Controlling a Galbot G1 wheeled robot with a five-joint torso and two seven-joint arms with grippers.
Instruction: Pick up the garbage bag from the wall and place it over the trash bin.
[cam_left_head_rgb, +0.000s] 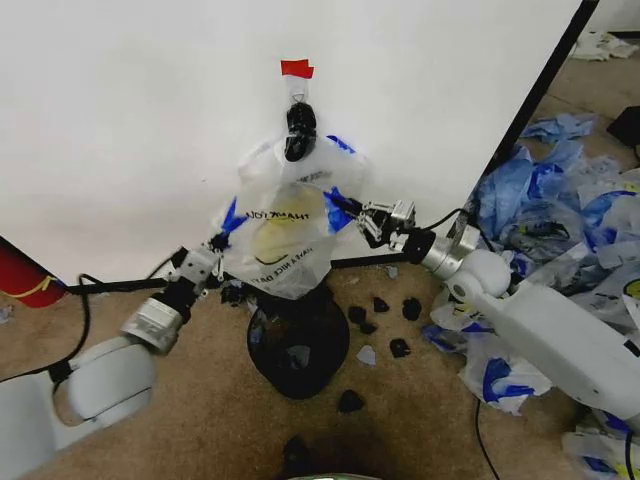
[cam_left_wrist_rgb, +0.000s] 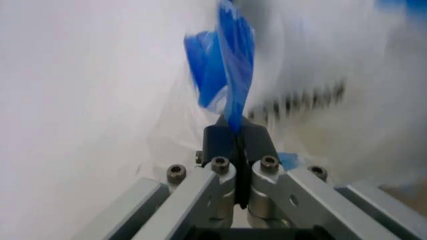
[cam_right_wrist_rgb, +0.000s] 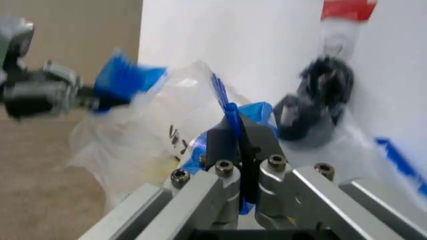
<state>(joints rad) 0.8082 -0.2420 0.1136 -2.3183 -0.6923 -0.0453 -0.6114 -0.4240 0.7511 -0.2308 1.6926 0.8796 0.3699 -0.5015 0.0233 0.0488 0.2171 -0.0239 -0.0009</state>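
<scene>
A: Head view first. Where is the garbage bag?

B: The garbage bag is held up in front of another bag that hangs against the white wall, its top bunched under a black clip on a hook marked by red tape. The lettering and yellow face read mirrored. Directly below it, on the tan carpet, stands the trash bin, with the bag's lower end just above its rim.

A: And the arms?

B: The left gripper has the bag's blue edge on the left side; the right gripper has the blue edge on the right side. The bag is stretched between them. Small black scraps lie on the floor right of the bin, a heap of blue-and-clear bags sits further right, and a red cylinder shows at the left edge.

A: Left wrist view?

B: The left gripper has its jaws pressed together on a strip of the bag's blue handle, which rises from between the pads. Clear film with blurred black lettering spreads beyond.

A: Right wrist view?

B: The right gripper is likewise clamped on a blue strip of the bag. Behind it are the black clip and red tape on the wall, and farther off the left gripper holds the other blue edge.
</scene>
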